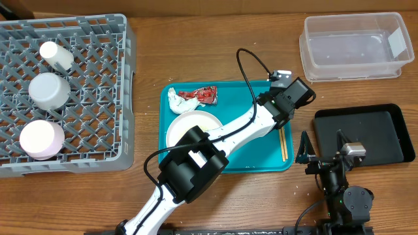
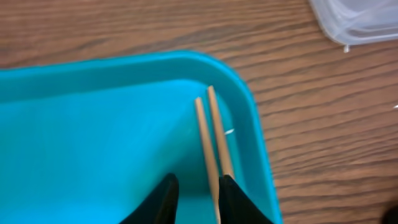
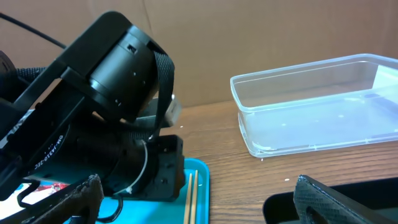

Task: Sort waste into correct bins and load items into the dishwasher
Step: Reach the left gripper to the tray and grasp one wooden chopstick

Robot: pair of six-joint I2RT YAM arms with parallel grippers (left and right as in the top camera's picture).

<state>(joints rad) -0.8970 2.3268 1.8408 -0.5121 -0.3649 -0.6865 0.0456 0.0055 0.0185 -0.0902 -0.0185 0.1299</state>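
Note:
Two wooden chopsticks lie side by side along the right edge of the teal tray. My left gripper is open low over them, and its jaws straddle the left chopstick. The white plate, the crumpled tissue and the red wrapper lie on the tray's left half. A cup and two bowls sit upside down in the grey rack. My right gripper is open and empty between the teal tray and the black tray.
The clear tub stands empty at the back right and also shows in the right wrist view. A rice grain lies in the teal tray beside the chopsticks. The left arm crosses over the teal tray's middle.

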